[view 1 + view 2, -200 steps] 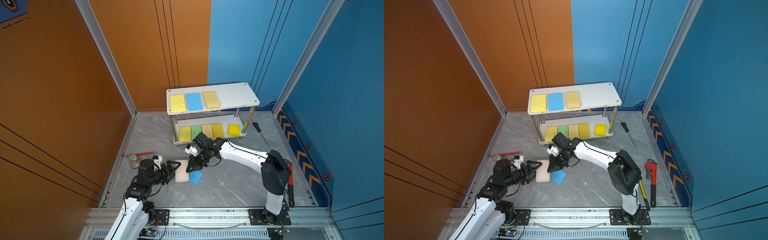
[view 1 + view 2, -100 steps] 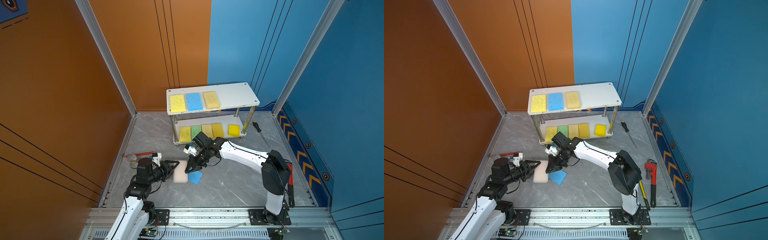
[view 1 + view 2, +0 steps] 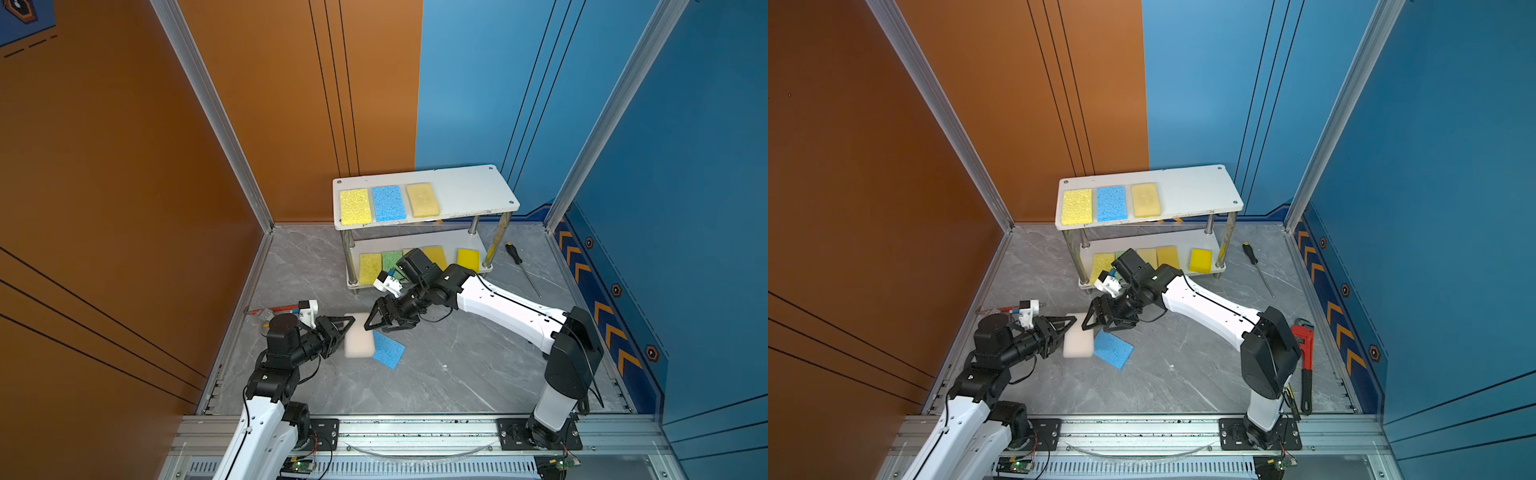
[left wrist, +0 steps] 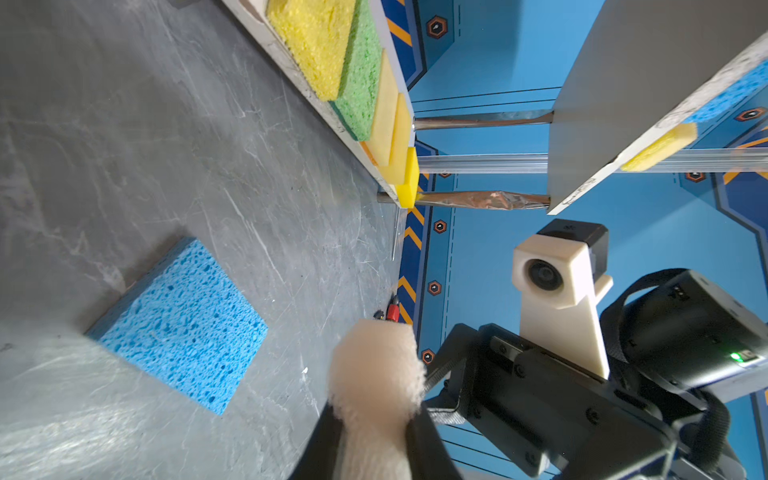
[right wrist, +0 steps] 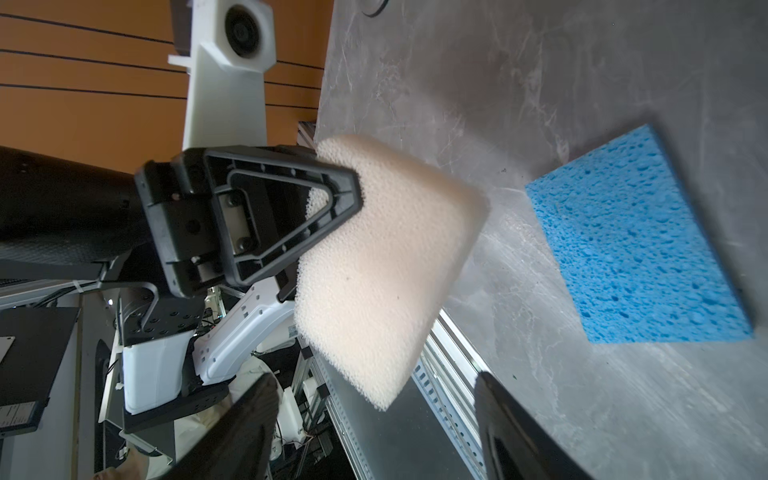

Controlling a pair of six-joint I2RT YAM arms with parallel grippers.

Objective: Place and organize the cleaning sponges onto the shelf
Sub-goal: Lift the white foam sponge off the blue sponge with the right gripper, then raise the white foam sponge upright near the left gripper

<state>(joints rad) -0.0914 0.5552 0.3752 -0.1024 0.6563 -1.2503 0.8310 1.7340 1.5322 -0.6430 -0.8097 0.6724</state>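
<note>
Because the whitish sponge [image 5: 386,266] is soft and very light, it squashes where my left gripper [image 3: 341,335] pinches one edge. The rest sticks out flat and is well above the grey floor [image 3: 457,374]. My jaws there are nearly shut on it. I think a hold further in would stop it flopping. My right gripper [image 3: 384,319] is open wide, close by, holding nothing. A blue sponge [image 3: 389,351] lies on the floor just beside. The shelf [image 3: 465,193] stands behind, with bare room on top.
</note>
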